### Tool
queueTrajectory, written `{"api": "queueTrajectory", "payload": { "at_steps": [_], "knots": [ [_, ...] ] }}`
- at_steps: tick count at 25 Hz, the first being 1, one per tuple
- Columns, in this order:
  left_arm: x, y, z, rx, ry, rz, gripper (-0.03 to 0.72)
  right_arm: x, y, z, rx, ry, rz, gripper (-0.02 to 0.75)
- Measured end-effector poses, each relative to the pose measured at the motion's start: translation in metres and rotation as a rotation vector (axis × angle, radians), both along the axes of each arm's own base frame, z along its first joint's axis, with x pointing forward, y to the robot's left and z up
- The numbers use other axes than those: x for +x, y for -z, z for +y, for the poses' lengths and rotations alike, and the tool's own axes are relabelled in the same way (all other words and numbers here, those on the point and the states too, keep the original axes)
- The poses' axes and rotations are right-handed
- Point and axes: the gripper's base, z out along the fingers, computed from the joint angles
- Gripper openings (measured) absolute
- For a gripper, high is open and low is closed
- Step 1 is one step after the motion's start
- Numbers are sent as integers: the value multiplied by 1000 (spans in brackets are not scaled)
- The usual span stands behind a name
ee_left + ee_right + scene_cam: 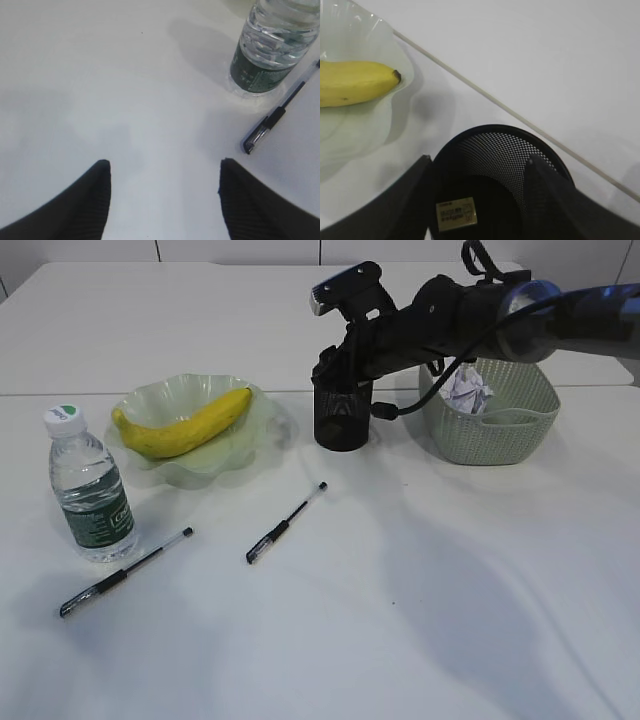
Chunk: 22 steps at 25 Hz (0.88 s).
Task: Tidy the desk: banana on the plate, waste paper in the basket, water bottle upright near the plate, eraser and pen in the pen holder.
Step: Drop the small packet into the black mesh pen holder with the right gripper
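Observation:
The banana (185, 427) lies on the pale green plate (196, 472). Left of the plate the water bottle (90, 490) stands upright. Two black pens (287, 523) (125, 573) lie on the table. Crumpled waste paper (467, 390) sits in the green basket (500, 435). My right gripper (477, 167) hangs open right over the black mesh pen holder (520, 150), and the eraser (456, 214) lies loose down inside it. My left gripper (164, 167) is open over bare table, with the bottle (272, 45) and a pen (277, 117) ahead to its right.
My right arm (480, 310) reaches in from the right, passing above the basket. A seam (520, 117) between two tabletops runs behind the plate and the pen holder. The left arm is outside the exterior view.

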Motion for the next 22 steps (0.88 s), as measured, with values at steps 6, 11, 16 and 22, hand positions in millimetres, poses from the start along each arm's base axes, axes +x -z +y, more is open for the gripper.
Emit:
{"api": "queueTrajectory", "payload": {
  "at_steps": [6,11,16,22],
  "knots": [
    [0,0,0,0,0,0,486,-8,-19,0,0,-33,27,427],
    [0,0,0,0,0,0,486,-18,-50,-1,2,-63,17,427],
    [0,0,0,0,0,0,482,-32,-69,-3,-52,-127,70,427],
    [-1,1,0,3,-4,17,479,-51,-87,-9,-123,-196,160,427]
  ]
}}
